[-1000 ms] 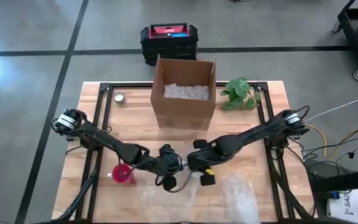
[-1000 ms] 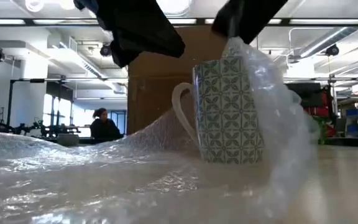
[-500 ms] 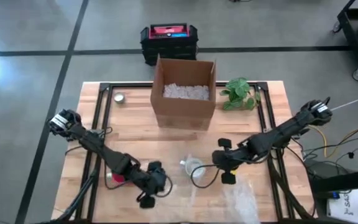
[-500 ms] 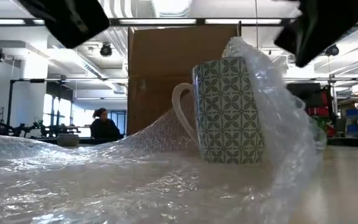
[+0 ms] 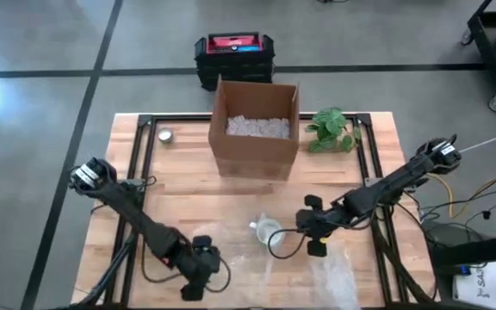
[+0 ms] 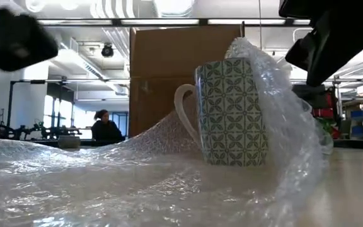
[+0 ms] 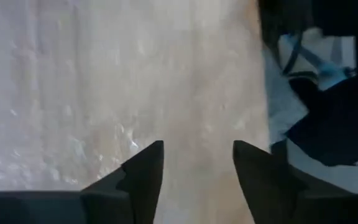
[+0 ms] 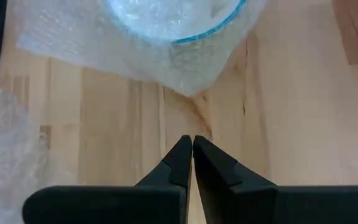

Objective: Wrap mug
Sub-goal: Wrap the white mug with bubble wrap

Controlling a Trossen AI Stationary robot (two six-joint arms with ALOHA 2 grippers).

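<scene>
Your mug (image 6: pixel 230 112) stands upright on the sheet of bubble wrap (image 6: pixel 106 183), just below the centre of the table (image 5: pixel 377 138) in the high view, handle (image 6: pixel 185 120) out to one side in the low view. One flap of the wrap climbs the mug's far side, arches over its rim and drapes down to the tabletop; the rest lies spread flat across the front of the wood.

Your right gripper (image 5: pixel 313 226) hovers just beside the mug at its 3 o'clock, fingers (image 8: pixel 182 158) pressed together with nothing between them, tips over bare wood right next to the wrap's edge.

Your left gripper (image 5: pixel 198 274) sits well away at the mug's 8 o'clock, near the table's front edge, its fingers (image 7: pixel 145 171) spread apart and empty over the wrap.

At 12 o'clock from the mug you've got the open cardboard box (image 5: pixel 256 129) with white filler inside. A small green plant (image 5: pixel 332 129) sits at the box's 3 o'clock, and a little round tin (image 5: pixel 166 135) at its 9 o'clock.
</scene>
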